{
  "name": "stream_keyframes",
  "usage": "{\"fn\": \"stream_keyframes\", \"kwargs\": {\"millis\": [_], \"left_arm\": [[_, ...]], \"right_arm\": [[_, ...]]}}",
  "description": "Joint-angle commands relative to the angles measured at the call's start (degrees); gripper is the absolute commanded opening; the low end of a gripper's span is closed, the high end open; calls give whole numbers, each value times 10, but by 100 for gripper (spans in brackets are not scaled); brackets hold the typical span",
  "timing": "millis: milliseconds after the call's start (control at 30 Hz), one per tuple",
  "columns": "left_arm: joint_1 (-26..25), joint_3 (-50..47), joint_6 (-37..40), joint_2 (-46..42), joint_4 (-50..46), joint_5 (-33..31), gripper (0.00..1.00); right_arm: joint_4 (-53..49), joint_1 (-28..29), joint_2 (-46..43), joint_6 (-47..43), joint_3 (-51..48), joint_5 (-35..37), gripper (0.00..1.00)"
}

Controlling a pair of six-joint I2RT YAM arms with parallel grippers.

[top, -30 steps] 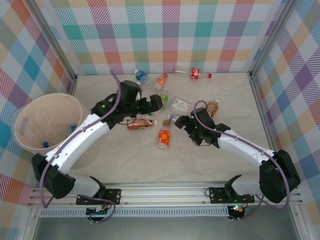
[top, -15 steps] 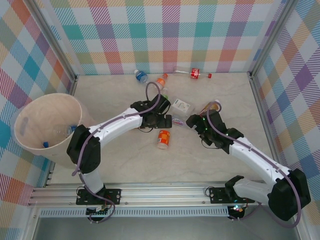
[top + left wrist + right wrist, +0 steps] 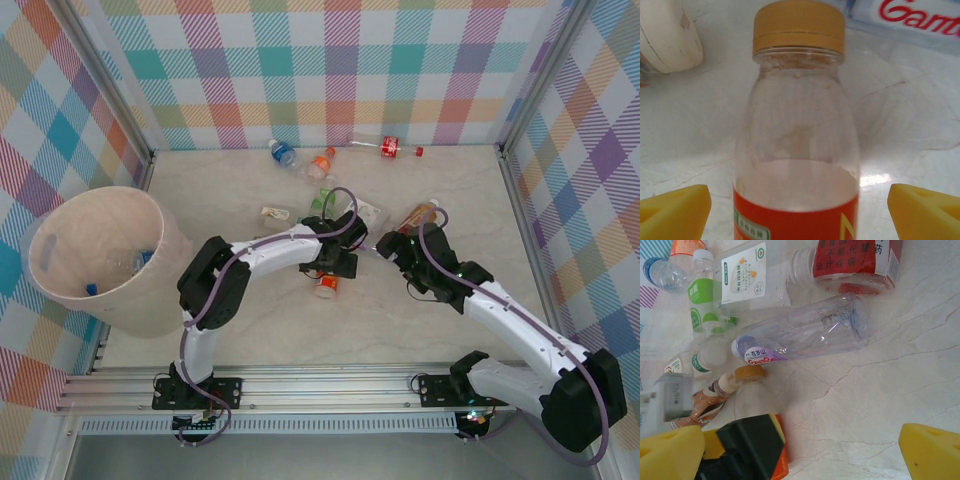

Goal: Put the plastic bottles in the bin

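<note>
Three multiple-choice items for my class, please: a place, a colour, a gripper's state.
1. The large round pinkish-beige plastic bin stands: A right; B left; C centre.
2. The clear plastic bottle at the left gripper has a label that is: A orange; B blue; C green.
3. The left gripper's jaws are: A shut on the bottle; B shut, empty; C open beside the bottle.
B: it sits at the top view's left edge. A: orange band under the clear neck. C: yellow fingertips stand clear of the bottle.

Left fingers (image 3: 675, 210) now astride orange-labelled bottle (image 3: 797, 150)
</note>
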Motion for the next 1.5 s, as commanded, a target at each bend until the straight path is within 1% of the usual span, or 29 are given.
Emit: {"fn": "stream_keyframes", "kwargs": {"millis": [0,267,400,500,567,667,800,933,1067,1267,1367,1467], "left_arm": [[-4,12,-7,10,-5,-26,90],[-4,2,-4,29,3,-14,87],[-4,0,-2,30,4,-19,79],[-4,-8,10,15,12,-22,68],[-4,-15,18,0,16,-26,62],[-4,-28,27,-23,28,-30,58],[-3,-35,36,-50,38,-35,55],[-2,-40,41,-74,48,-35,52],[1,-39,39,-98,50,-26,50],[9,-35,36,-148,39,-32,49],[19,-36,32,-180,34,-36,49],[32,-43,26,-215,36,-34,49]], "right_arm": [[-14,-4,-17,-21,-6,8,100],[-25,-3,-35,-33,-6,19,100],[-25,-3,-39,-39,-7,20,100],[19,-3,-48,-111,-4,-10,100],[36,-3,-59,-164,7,-29,100],[46,-3,-72,-242,25,-51,100],[67,-3,-89,-333,36,-102,100],[70,-4,-96,-382,44,-129,100],[98,-3,-103,-397,34,-151,100],[149,-2,-100,-397,13,-198,100],[169,1,-91,-398,10,-229,100],[177,10,-76,-401,13,-237,100]]}}
